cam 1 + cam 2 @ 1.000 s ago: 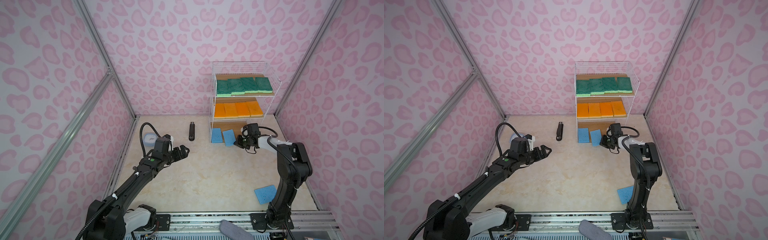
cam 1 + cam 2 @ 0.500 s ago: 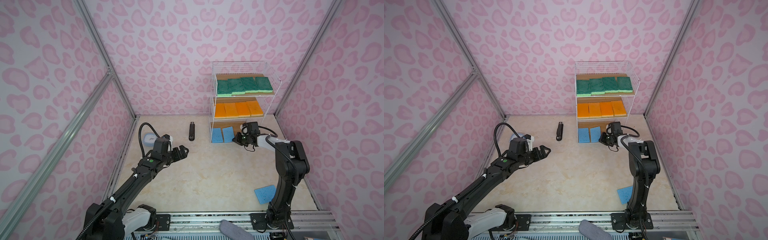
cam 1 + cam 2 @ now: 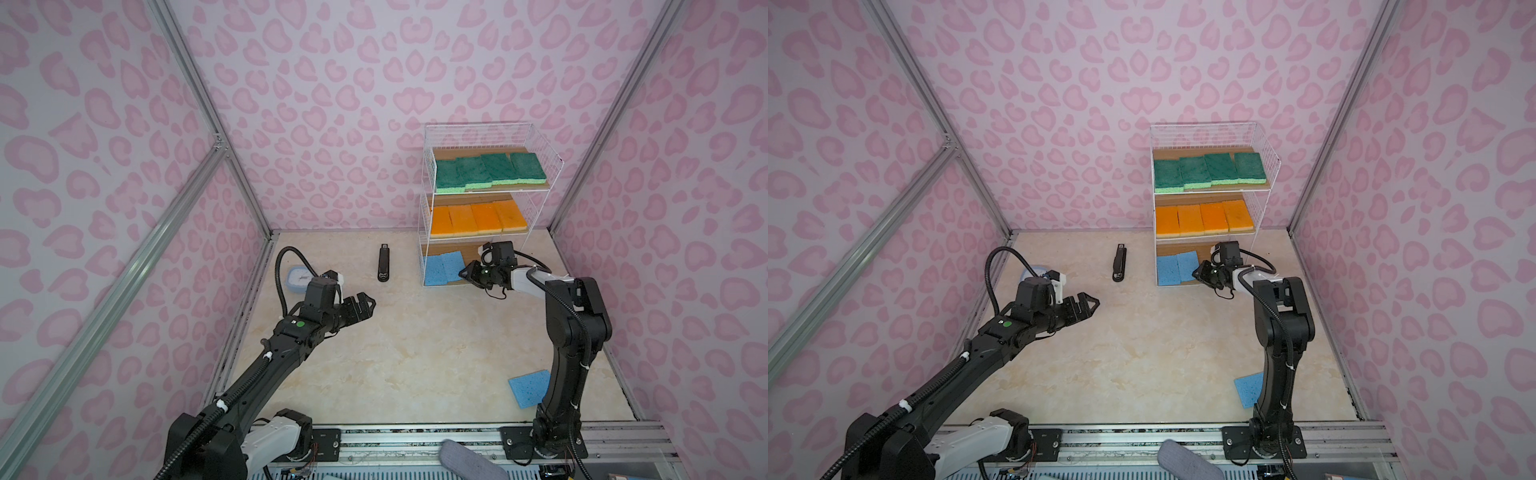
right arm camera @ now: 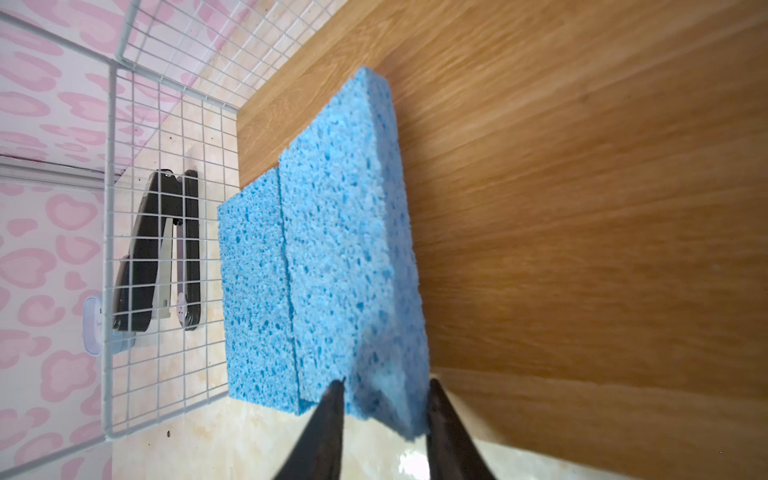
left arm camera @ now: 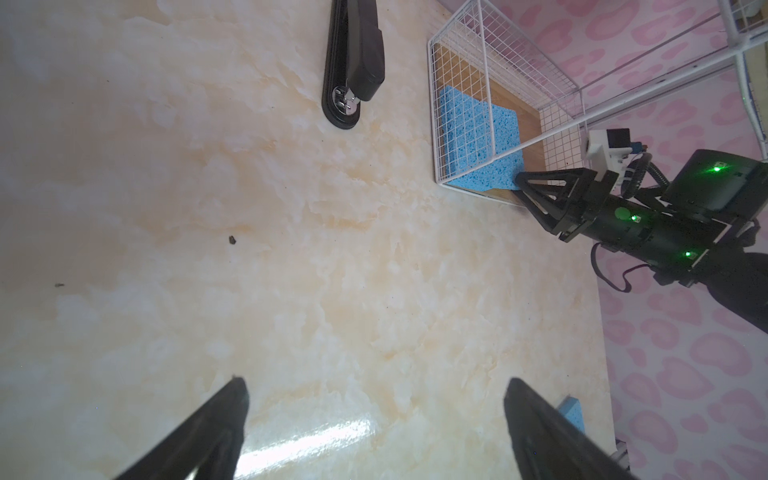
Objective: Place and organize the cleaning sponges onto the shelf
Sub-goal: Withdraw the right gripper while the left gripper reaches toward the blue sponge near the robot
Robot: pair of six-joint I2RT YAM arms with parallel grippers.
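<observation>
Sponge (image 4: 345,249), light blue: between parted jaws of right claw (image 4: 386,384), flat on shelf (image 4: 582,208) bottom board. Left claw (image 5: 376,379): spread wide, empty, surface (image 5: 291,249) beneath.

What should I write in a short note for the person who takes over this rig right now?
Left gripper: jaws open, empty, above the beige marbled tabletop.
Right gripper: jaws parted around the near edge of a porous light blue rectangular sponge on the bottom board.
Done: white wire-mesh shelf holds four dark green sponges on top, four orange sponges in the middle, two blue below.
To do: one blue sponge lies on the tabletop by the right arm's base; put it beside the two.
</observation>
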